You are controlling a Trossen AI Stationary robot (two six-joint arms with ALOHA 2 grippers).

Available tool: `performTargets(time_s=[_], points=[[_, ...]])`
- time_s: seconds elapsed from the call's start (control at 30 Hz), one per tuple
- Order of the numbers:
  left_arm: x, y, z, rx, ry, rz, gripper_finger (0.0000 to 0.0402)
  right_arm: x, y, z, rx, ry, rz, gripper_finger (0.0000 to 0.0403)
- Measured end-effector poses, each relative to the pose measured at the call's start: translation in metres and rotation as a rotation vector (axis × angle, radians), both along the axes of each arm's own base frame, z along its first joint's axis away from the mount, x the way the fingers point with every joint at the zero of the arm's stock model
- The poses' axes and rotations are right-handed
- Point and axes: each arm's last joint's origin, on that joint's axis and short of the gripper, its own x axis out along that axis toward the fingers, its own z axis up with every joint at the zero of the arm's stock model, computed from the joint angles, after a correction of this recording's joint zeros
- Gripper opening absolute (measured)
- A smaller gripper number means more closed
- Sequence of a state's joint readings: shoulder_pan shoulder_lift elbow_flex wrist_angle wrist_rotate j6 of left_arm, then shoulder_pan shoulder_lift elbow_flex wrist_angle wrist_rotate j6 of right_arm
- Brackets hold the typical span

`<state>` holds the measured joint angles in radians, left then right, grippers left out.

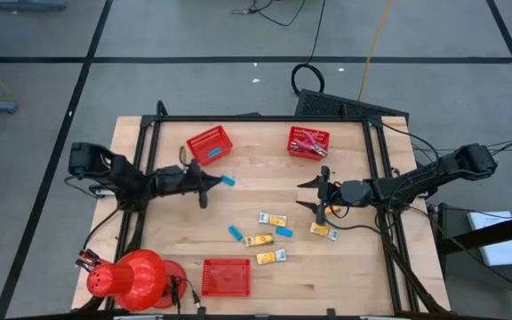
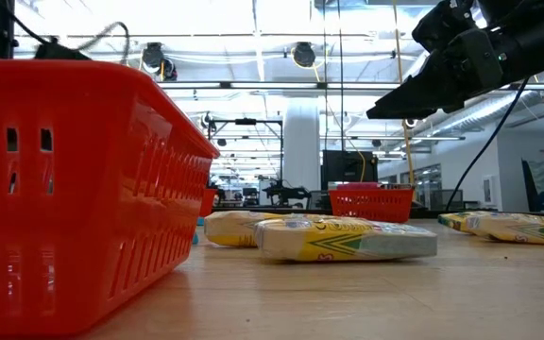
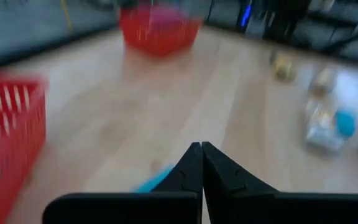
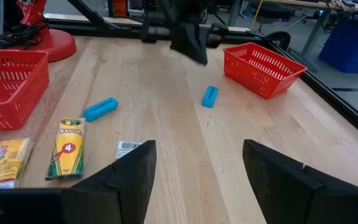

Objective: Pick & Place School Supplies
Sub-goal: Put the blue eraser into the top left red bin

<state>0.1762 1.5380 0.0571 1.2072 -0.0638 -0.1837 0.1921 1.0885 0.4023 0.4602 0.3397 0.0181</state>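
Several yellow packets lie flat mid-table [image 1: 272,219], [image 1: 258,240], [image 1: 271,257], with two light-blue blocks [image 1: 236,233], [image 1: 284,231] among them. Another packet [image 1: 324,230] lies just below my right gripper [image 1: 313,196], which is open and raised; its white end [image 4: 129,149] shows near one finger. My left gripper [image 1: 210,182] is shut and hovers left of a third blue block [image 1: 228,180] lying on the table [image 4: 210,96], apart from it. That block [image 3: 154,182] shows beside the shut fingers [image 3: 201,152].
There are three red mesh baskets: far-left [image 1: 209,145] holding a blue item, far-right [image 1: 308,142] holding red-handled tools, and one at the near edge [image 1: 226,276]. A red dome [image 1: 136,277] stands at the near-left corner. Bare wood lies between the arms.
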Motion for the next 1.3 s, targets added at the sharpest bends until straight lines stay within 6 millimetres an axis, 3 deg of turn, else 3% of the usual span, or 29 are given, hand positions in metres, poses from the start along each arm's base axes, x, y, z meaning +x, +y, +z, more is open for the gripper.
performTargets(time_s=[0.13, 0.3, 0.57, 0.83, 1.13, 1.3], points=[[0.005, 0.006, -0.009, -0.064, 0.135, -0.014, 0.0002, 0.0, 0.0, 0.0, -0.002, 0.001, 0.001, 0.0231], [0.025, 0.009, -0.005, -0.021, 0.215, -0.049, 0.0028, 0.0, 0.0, 0.0, -0.003, 0.001, 0.001, 0.0231], [0.056, 0.017, 0.007, 0.071, 0.458, -0.075, 0.0108, -0.001, 0.0, -0.003, -0.005, 0.028, 0.0, 0.0231], [0.069, 0.022, 0.02, 0.146, 0.673, -0.075, 0.0178, -0.001, 0.0, -0.004, 0.005, 0.043, -0.004, 0.0231], [0.068, 0.023, 0.021, 0.152, 0.743, -0.12, 0.0184, -0.001, 0.0, -0.004, 0.005, 0.041, -0.004, 0.0231], [0.067, 0.023, 0.019, 0.158, 0.768, -0.128, 0.0155, -0.001, 0.0, -0.003, 0.003, 0.035, -0.002, 0.0231]])
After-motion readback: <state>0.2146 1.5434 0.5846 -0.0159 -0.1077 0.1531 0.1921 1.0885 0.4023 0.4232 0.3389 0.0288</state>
